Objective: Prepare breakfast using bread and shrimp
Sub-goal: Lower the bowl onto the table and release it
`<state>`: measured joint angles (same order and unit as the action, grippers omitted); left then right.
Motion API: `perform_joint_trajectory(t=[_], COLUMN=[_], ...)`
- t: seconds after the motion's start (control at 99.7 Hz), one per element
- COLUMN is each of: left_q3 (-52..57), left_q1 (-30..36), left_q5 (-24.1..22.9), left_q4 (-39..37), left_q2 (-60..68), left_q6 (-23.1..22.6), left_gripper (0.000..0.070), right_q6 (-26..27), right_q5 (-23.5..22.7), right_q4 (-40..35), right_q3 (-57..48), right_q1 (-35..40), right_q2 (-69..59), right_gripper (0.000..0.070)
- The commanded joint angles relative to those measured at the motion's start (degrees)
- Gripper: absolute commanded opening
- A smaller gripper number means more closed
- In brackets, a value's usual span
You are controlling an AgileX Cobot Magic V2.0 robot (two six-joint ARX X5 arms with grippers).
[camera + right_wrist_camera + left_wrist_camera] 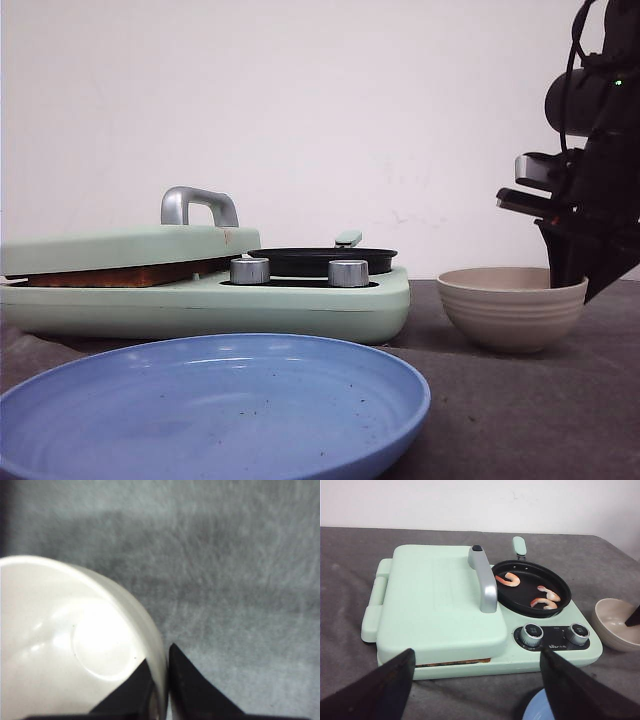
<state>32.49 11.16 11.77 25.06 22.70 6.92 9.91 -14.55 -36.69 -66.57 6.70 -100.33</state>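
Observation:
The bread (120, 276) is pressed under the shut green lid (435, 600) of the breakfast maker; only its brown edge shows, also in the left wrist view (455, 663). Three pink shrimp (508, 579) (549, 594) (543, 603) lie in the black pan (532, 587) on the maker's right side. My left gripper (477, 690) is open and empty, in front of the maker. My right gripper (161, 672) is shut on the rim of the empty beige bowl (510, 306), one finger inside and one outside.
A blue plate (200, 405) sits at the front of the grey table. Two silver knobs (532, 634) (577, 633) face the front of the maker. The lid has a silver handle (484, 579). A white wall stands behind.

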Motion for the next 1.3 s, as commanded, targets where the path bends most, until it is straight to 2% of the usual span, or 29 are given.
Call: perform_joint_trajectory(t=[0.0,0.11,0.16,0.231,0.281,0.341,0.381,0.431,0.702,0.882,0.963,0.993,1.053,1.193,1.293], left_q3=[0.2,0.2,0.2,0.2,0.2,0.2,0.2,0.2,0.2,0.2,0.2,0.2,0.2,0.2,0.2], left_q1=[0.1,0.1,0.1,0.1,0.1,0.1,0.1,0.1,0.1,0.1,0.1,0.1,0.1,0.1,0.1], left_q5=[-0.2,-0.2,-0.2,-0.2,-0.2,-0.2,-0.2,-0.2,-0.2,-0.1,-0.1,-0.1,-0.1,-0.1,-0.2], left_q4=[-0.6,-0.6,-0.6,-0.6,-0.6,-0.6,-0.6,-0.6,-0.5,-0.1,-0.2,-0.2,-0.2,-0.2,-0.2], left_q2=[0.2,0.2,0.2,0.2,0.2,0.2,0.2,0.2,0.2,0.2,0.2,0.2,0.2,0.2,0.2], left_q6=[-0.5,-0.5,-0.5,-0.4,-0.4,-0.4,-0.4,-0.4,-0.4,-0.1,0.0,0.0,0.0,0.0,0.0], left_gripper=[0.0435,0.0435,0.0435,0.0435,0.0435,0.0434,0.0435,0.0435,0.0434,0.0431,0.0414,0.0384,0.0291,0.0001,0.0], right_q6=[0.6,-0.2,-0.4,-0.5,-0.6,-1.0,-1.5,-2.3,-3.4,-3.5,-3.3,-3.3,-3.3,-4.5,-4.7], right_q5=[0.0,0.0,0.0,0.0,0.0,0.0,0.0,0.0,-0.2,-2.5,-2.6,-2.6,-2.6,-3.1,-3.3], right_q4=[0.9,0.9,1.0,1.1,1.2,1.3,1.3,1.1,1.0,0.3,-0.3,-0.5,-0.8,-1.9,-1.9], right_q3=[-0.1,0.3,0.3,0.3,0.3,0.3,0.3,0.2,0.2,0.2,0.2,0.2,0.2,0.3,0.3], right_q1=[0.1,0.1,0.1,0.1,0.1,0.1,0.1,0.1,-0.2,-0.2,0.2,0.3,0.7,2.0,3.6], right_q2=[-1.3,-1.3,-1.3,-1.3,-1.3,-1.2,-1.1,-0.7,7.4,16.9,21.4,23.0,26.3,33.3,37.2], right_gripper=[0.0,0.0001,0.003,0.0141,0.027,0.0386,0.0429,0.0445,0.0445,0.0444,0.0441,0.0434,0.035,0.0004,0.0])
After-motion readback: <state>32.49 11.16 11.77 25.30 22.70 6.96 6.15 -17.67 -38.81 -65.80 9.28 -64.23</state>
